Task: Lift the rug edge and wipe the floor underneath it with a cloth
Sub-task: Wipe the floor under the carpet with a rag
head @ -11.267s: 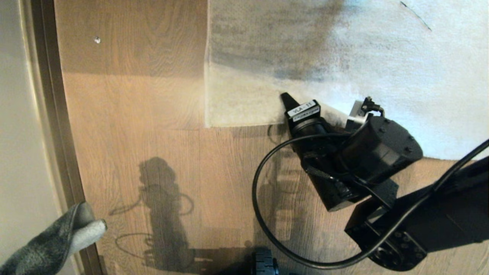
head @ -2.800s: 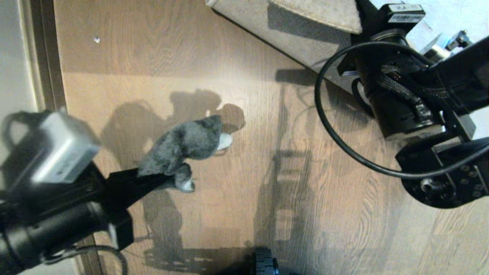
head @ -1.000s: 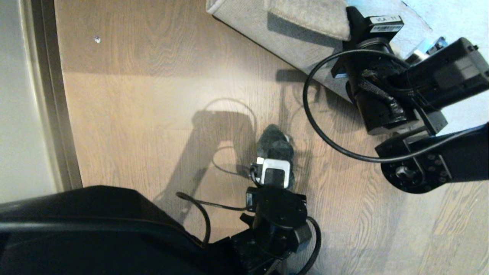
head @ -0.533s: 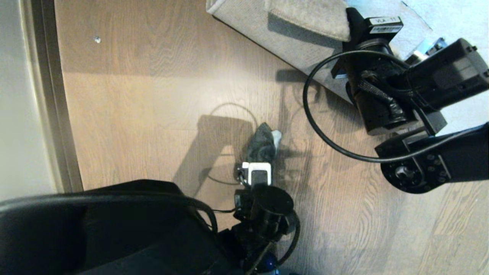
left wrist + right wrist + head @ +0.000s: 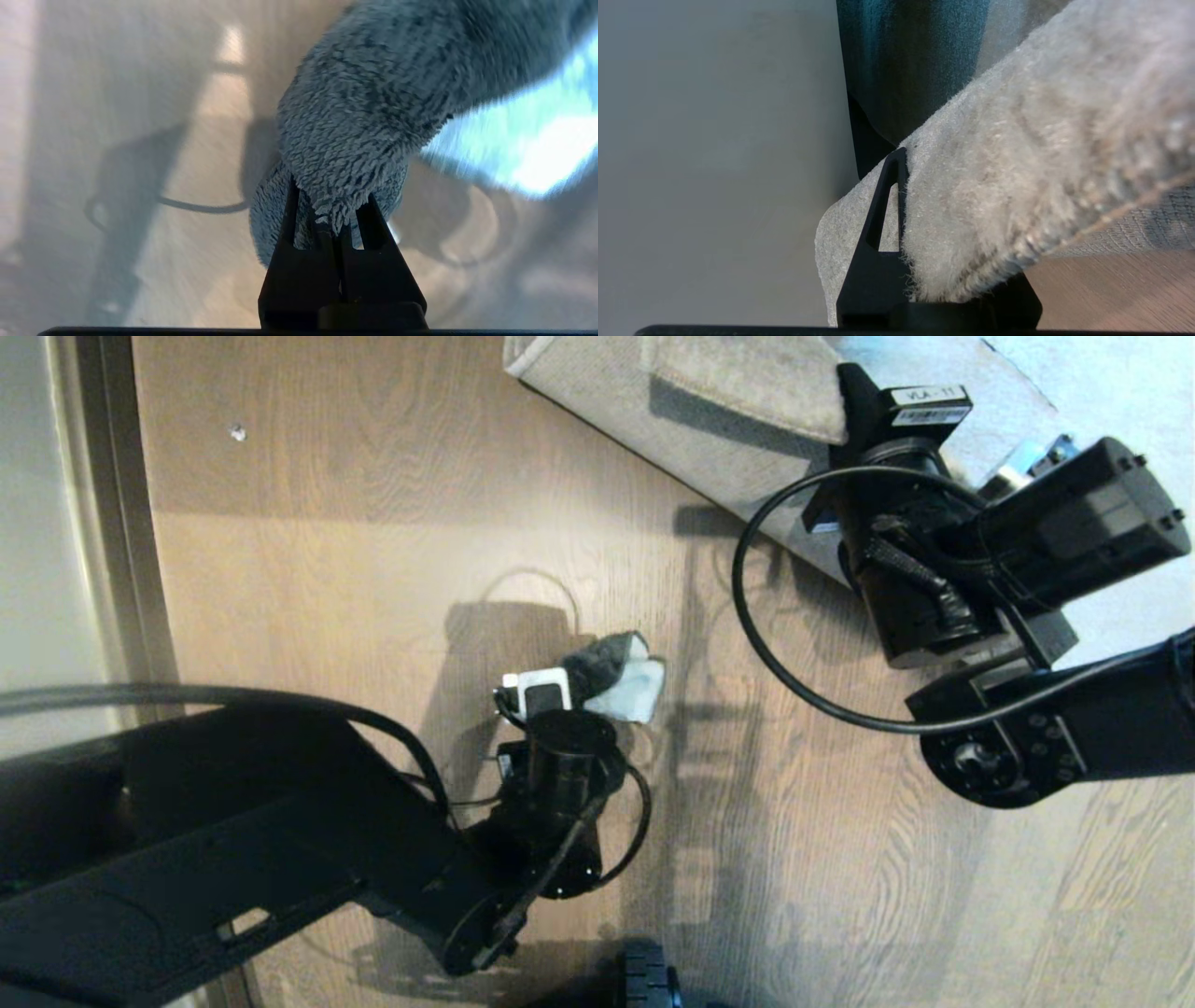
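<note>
Meanwhile the right gripper (image 5: 854,392) clamps the rug edge (image 5: 747,378) raised, the left gripper (image 5: 329,212) pinching the cloth (image 5: 621,677) on open floor (image 5: 373,569).

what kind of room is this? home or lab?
Probably a home living space, though not certain. The floor is warm brown wood-grain plank, a large pale low-pile rug lies on it with its corner lifted, and a dark skirting strip runs along a pale wall.
</note>
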Robot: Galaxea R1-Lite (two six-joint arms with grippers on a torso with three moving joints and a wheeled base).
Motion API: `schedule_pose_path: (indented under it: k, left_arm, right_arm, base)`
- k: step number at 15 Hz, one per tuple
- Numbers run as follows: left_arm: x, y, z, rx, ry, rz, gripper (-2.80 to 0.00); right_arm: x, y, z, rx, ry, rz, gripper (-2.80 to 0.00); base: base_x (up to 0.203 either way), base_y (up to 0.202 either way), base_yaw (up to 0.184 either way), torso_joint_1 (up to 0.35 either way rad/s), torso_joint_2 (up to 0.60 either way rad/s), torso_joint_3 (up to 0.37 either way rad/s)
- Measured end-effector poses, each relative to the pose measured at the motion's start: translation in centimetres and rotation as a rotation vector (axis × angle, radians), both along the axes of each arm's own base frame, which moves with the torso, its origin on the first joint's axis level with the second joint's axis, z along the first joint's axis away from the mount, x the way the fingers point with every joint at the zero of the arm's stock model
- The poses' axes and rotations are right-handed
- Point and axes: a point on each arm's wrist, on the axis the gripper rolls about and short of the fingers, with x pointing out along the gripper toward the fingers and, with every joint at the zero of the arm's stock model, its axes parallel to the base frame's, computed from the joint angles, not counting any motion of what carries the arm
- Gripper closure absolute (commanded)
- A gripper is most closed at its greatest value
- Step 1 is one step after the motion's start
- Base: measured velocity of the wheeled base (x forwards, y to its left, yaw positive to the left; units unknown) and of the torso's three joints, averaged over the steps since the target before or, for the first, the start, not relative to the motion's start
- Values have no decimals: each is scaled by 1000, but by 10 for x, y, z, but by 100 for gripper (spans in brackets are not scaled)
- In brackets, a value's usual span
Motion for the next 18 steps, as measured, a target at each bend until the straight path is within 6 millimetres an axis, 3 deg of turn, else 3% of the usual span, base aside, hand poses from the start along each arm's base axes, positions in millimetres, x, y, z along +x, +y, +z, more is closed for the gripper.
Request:
schedule_pose_path:
  k: [8, 14, 18]
  left_arm:
    - [11, 35, 43, -7, -71, 96, 0]
    - [21, 88, 81, -5, -135, 230, 0]
    - [6, 116, 96, 10, -146, 276, 0]
  right_arm:
    - [0, 1, 0, 1, -1, 3, 0]
    - [-1, 1, 1, 0, -1, 4, 0]
    - [-2, 1, 0, -1, 0, 6, 0]
  base:
    - [0, 0, 0, 0, 0, 0]
    - [0, 0, 0, 0, 0, 0]
    - [0, 0, 0, 0, 0, 0]
